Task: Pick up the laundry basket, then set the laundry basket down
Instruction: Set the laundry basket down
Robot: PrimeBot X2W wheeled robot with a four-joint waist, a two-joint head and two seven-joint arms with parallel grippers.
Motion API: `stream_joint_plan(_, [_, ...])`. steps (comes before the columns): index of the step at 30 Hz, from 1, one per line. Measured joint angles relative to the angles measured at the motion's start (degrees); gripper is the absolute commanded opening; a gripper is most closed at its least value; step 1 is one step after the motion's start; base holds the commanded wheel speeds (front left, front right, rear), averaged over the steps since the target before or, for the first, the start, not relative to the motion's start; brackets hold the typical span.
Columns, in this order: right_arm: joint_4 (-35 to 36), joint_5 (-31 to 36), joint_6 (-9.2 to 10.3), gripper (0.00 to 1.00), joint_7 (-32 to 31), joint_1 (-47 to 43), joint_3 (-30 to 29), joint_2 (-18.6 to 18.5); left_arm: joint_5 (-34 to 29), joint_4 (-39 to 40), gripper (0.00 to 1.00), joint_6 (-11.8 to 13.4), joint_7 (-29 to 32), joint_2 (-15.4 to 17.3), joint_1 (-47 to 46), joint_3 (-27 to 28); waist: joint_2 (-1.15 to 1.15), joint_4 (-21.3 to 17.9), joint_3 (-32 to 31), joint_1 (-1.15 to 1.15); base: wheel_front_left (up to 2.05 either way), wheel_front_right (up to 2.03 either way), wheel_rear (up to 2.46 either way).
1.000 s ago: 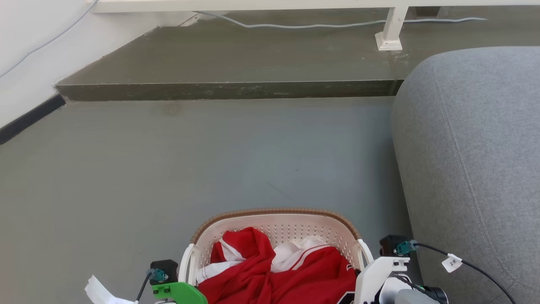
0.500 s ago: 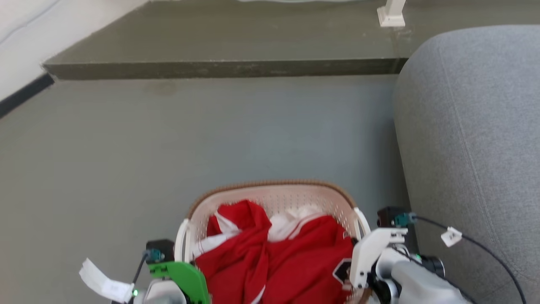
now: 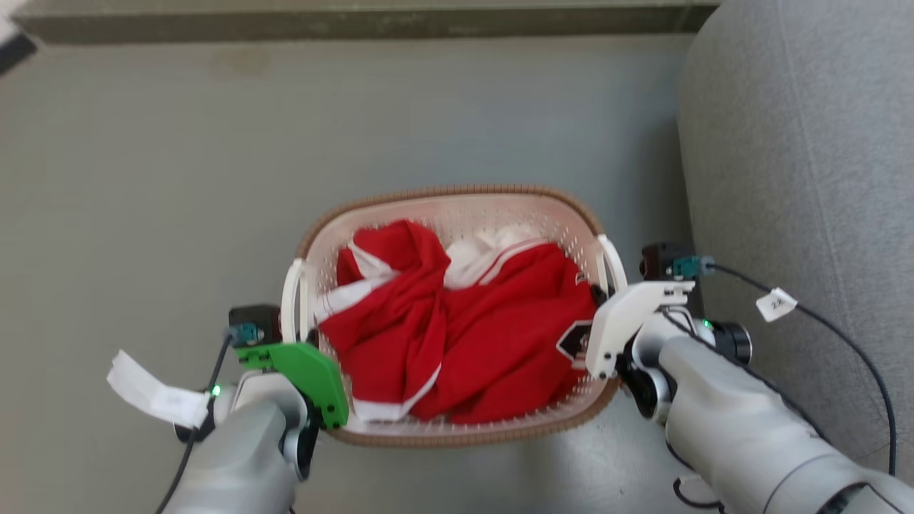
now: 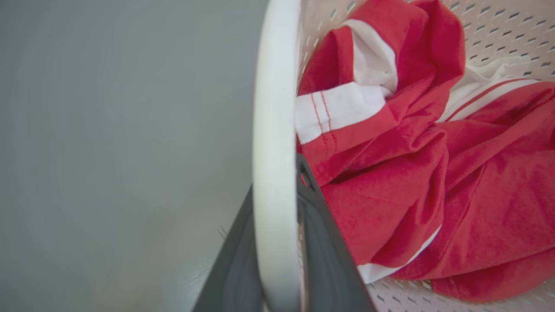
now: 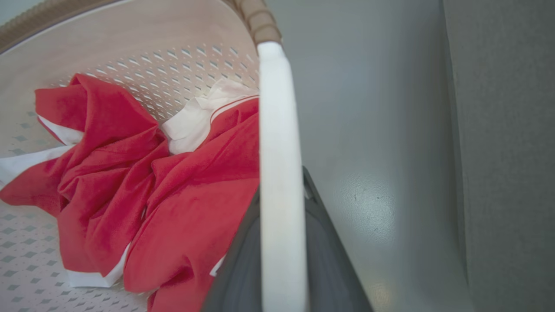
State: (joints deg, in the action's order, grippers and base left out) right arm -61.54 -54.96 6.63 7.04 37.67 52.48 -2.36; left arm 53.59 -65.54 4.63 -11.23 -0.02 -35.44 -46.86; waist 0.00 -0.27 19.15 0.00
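Tipped downward since a second ago, the head camera looks onto the laundry basket (image 3: 443, 194) over the floor (image 3: 164, 178), left fingers (image 4: 325, 260) and right fingers (image 5: 325, 260) each pinching a side handle (image 4: 275, 130) so it stays level

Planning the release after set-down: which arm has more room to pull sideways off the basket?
Left, probably. The left gripper, on a handle of the laundry basket, has open floor beside it; the right gripper sits beside the grey sofa.
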Motion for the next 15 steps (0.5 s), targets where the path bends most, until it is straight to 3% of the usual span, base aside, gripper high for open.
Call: stream_joint_plan(15, [-2.4, 0.2, 0.01, 0.0, 2.3, 9.4, -1.7, -0.1, -1.4, 0.5, 0.0, 0.4, -1.2, 0.0, -9.0, 0.5, 0.0, 0.3, 12.0, 0.0, 0.0, 0.0, 0.0])
